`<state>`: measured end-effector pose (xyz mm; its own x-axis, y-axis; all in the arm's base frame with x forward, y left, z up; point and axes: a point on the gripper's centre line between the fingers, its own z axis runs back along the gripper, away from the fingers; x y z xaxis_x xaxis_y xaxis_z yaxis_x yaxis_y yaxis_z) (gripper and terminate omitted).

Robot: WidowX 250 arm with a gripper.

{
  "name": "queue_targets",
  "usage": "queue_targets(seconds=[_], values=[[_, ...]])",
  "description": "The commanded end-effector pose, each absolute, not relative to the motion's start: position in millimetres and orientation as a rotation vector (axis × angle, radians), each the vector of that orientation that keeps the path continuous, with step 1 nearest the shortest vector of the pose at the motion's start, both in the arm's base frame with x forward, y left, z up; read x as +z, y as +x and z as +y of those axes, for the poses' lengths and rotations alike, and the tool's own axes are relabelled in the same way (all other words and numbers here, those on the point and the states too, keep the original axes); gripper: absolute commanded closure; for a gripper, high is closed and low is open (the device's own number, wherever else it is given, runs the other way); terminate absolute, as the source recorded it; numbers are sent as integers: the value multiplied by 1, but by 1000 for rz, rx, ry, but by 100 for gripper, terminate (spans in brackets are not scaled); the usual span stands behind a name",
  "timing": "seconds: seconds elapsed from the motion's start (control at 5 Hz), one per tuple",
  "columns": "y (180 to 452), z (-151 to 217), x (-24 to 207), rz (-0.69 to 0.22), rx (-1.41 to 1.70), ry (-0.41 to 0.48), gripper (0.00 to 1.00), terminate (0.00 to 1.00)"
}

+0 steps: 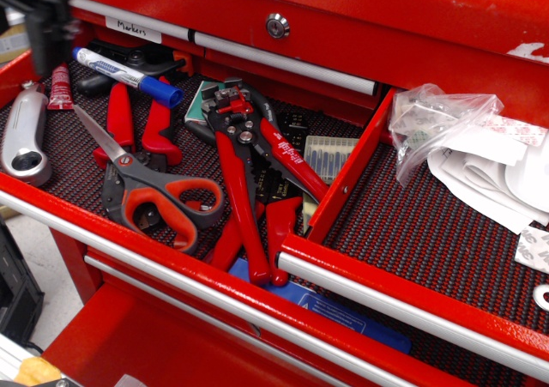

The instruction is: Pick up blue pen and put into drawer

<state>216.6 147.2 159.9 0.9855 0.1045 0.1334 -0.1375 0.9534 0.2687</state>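
The blue pen (124, 75), a thick marker with a white printed barrel and a large blue cap, lies inside the open left drawer (129, 232) at its back left. It rests across red-handled pliers with the cap pointing right. A dark, blurred gripper (39, 18) shows at the top left corner, above and to the left of the pen's small blue end. It is too blurred to tell how its jaws stand. It holds nothing that I can see.
The drawer also holds a small red-and-white tube (60, 87), a silver utility knife (24, 138), scissors (146, 190), red pliers (137, 125) and a red wire stripper (253, 172). The right drawer holds plastic bags (446, 121) and papers (497, 177).
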Motion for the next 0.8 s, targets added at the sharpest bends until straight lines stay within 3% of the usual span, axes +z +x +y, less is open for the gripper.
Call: queue_targets(seconds=[0.0, 0.2, 0.6], values=[[281, 157, 152, -357, 341, 448, 0, 0], [306, 166, 145, -416, 499, 398, 0, 0], [330, 180, 132, -405, 625, 288, 0, 0]])
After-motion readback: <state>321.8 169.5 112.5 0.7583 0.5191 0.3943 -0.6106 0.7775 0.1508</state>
